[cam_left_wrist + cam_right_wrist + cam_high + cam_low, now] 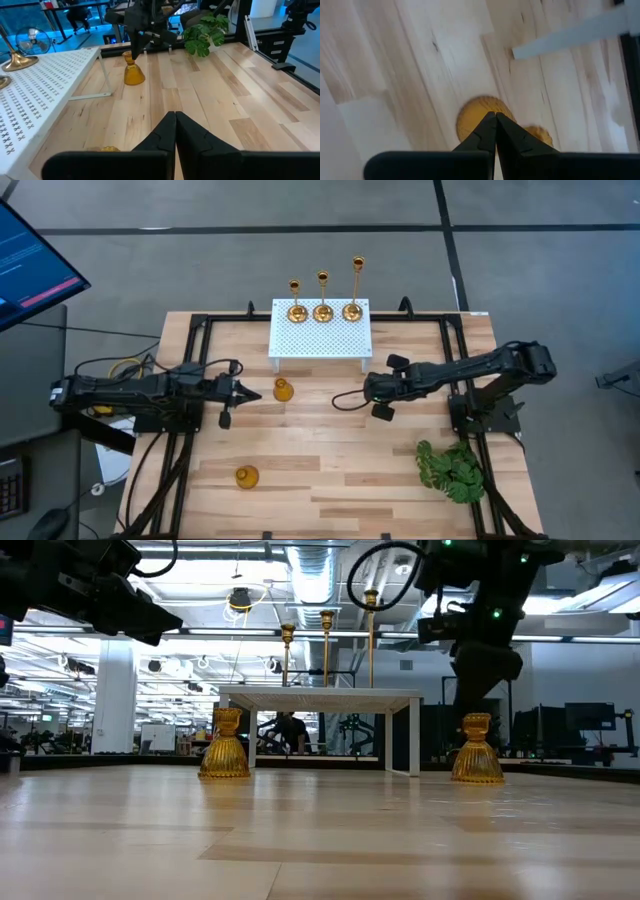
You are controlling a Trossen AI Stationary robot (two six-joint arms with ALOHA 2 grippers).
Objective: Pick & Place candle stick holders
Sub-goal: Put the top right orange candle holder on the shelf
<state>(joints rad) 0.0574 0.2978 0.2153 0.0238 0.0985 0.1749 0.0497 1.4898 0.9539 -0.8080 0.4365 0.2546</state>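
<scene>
I am reading this as the approach step for a squat holder: three sticks [323, 298] are already standing in a row on the white stand [320, 338] at the upper middle of the high view, and none of the squat pieces is up there yet.

Left pincer [252, 391] is hanging over the worktop [330, 470] at middle left, fingers pressed together, holding nothing. It is pointing at the near holder [284, 389], which is sitting just beside its tip, in front of the stand.

Right pincer [338, 400] is hovering at middle right, also pressed together and empty. In its wrist view a rounded amber holder [481, 112] is lying straight below the fingertips; I cannot see it in the high view, so it is probably hidden under that arm.

A third squat holder [247, 477] is standing alone at the lower left, well apart from both arms.

Next move, as I judge it: either pincer is going to need spreading before descending, since neither can take a piece as it stands.

The squat ones are looking glossy amber, bell-bottomed with a narrow ribbed neck, upright. The sticks are slim shiny brass on round bases, rising in height left to right.
</scene>
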